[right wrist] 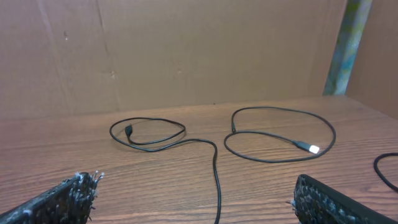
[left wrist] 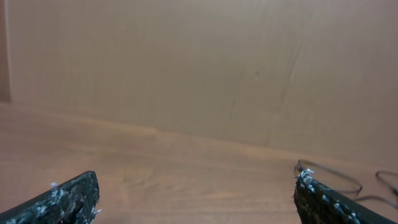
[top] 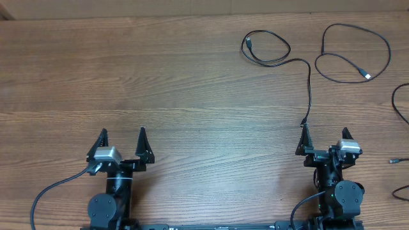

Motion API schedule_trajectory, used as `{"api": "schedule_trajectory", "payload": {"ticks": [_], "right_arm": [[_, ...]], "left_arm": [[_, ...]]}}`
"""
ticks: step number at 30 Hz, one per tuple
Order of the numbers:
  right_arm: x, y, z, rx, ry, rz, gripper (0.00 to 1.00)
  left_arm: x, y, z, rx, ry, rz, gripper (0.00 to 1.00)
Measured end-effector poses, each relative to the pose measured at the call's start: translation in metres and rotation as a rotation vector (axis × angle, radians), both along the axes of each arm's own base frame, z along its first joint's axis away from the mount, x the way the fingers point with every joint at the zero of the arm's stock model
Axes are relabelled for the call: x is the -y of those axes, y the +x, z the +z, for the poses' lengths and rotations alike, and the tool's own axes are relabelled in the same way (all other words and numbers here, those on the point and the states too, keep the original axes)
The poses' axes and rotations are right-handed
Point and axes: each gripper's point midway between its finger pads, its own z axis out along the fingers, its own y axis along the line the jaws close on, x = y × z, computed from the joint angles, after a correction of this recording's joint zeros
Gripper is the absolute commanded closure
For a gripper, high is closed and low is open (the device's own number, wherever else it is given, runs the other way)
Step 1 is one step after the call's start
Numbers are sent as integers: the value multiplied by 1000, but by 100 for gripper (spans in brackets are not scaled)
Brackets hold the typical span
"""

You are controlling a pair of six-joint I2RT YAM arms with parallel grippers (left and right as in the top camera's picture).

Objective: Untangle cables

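Three thin black cables lie apart on the wooden table. One cable (top: 309, 76) makes a small loop at the far middle-right and runs down to just in front of my right gripper (top: 326, 139); it also shows in the right wrist view (right wrist: 216, 174), running between the jaws (right wrist: 193, 193). A second cable (top: 383, 41) forms a larger loop at the far right, with a silver plug (right wrist: 311, 148). A third cable (top: 396, 105) shows at the right edge. My right gripper is open and empty. My left gripper (top: 121, 144) is open and empty at the near left, its jaws (left wrist: 196, 190) over bare wood.
A cardboard wall (right wrist: 186, 50) stands behind the table's far edge. A loose plug end (top: 397, 160) lies at the right edge. The robot's own thicker cable (top: 48, 191) curves beside the left arm base.
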Motion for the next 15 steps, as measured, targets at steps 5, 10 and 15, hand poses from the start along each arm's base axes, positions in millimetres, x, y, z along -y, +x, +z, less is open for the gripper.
{"api": "schedule_trajectory", "payload": {"ticks": [5,10,15], "right_arm": [[0,0,0,0,0,0,0],[0,0,0,0,0,0,0],[0,0,0,0,0,0,0]], "left_arm": [[0,3,-20,-42,39,2,0],[0,4,-24,-57,82,4,0],[0,4,-41,-122,123,3,0]]}}
